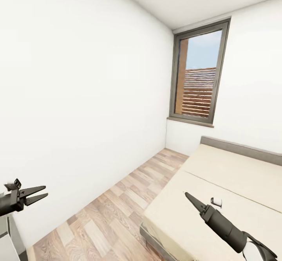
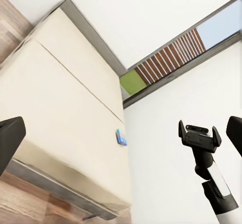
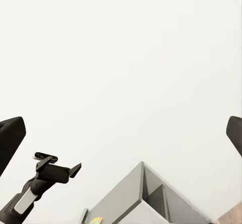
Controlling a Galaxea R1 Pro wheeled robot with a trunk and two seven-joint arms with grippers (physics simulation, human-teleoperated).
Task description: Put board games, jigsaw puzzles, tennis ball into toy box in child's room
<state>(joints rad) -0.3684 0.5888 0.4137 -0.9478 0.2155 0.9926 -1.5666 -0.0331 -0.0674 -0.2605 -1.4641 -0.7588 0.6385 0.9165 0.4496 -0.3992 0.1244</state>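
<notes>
The left gripper [image 1: 39, 194] hung at the head view's lower left with its two dark, tapered fingers [image 1: 34, 190] spread apart, released and grasping nothing, their tips pointing toward the white wall [image 1: 78, 96]. The right gripper [image 1: 188, 197] reached over the bed [image 1: 219, 190] as a slim black wedge seen edge-on, so from the head view I could not tell how far its fingers stood apart; in the left wrist view the same gripper [image 2: 199, 131] showed two short prongs set apart with nothing between them.

The bed was long and low, two plain beige mattress sections meeting at a thin seam, matte and smooth, on a grey frame with a low grey headboard [image 1: 243, 148]. A small light blue board game [image 2: 121, 137] lay flat on the mattress near its far edge in the left wrist view; its markings were too small to read. In the head view a small pale object beside the right gripper was hard to make out.

The floor [image 1: 113, 210] was wood plank in mixed pale and brown tones. A tall grey-framed window [image 1: 199, 73] stood in the far wall above a sill, with slatted reddish boards outside. In the right wrist view, grey angular furniture [image 3: 146, 193] was cut off at the picture's edge, with a small multicoloured patch beside it that I could not identify.
</notes>
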